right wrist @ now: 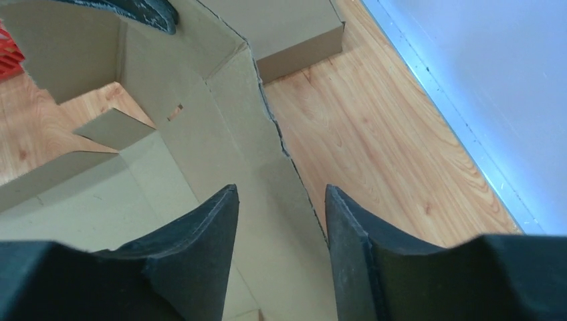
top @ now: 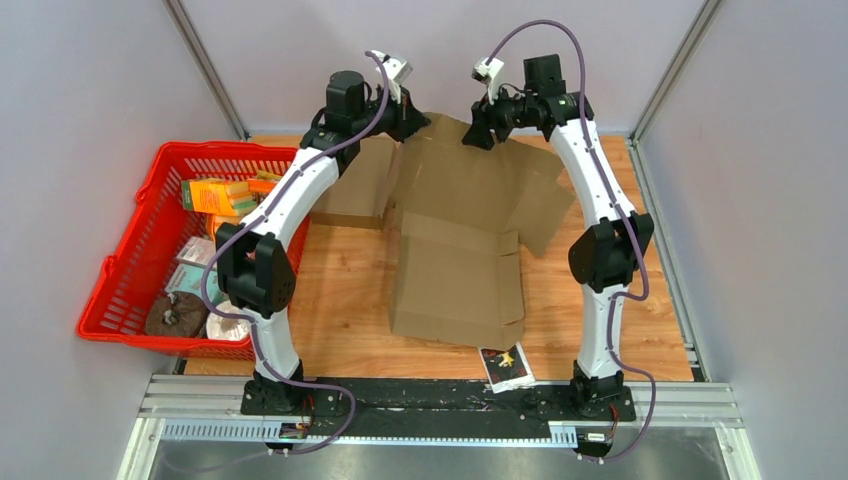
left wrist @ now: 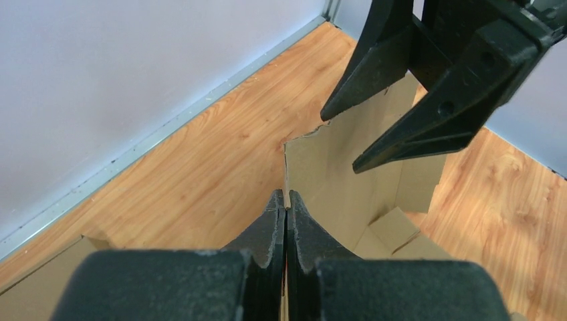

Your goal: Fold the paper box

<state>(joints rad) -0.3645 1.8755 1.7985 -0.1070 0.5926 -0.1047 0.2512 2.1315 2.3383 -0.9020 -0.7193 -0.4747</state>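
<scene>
The paper box [top: 455,260] is a brown cardboard sheet lying unfolded on the wooden table, with its far flap raised. My left gripper [top: 412,124] is shut on the edge of that flap [left wrist: 334,174], and the thin cardboard shows pinched between its fingertips [left wrist: 286,198]. My right gripper [top: 480,133] is at the same flap from the other side, facing the left one. Its jaws [right wrist: 281,190] stand open astride the flap's torn edge [right wrist: 200,114], with cardboard between them. The right gripper's fingers [left wrist: 401,100] show in the left wrist view.
A red basket [top: 130,290] holding several packets stands at the table's left. A small printed card [top: 507,367] lies at the near edge between the arm bases. The back wall rail [left wrist: 167,130] runs close behind both grippers.
</scene>
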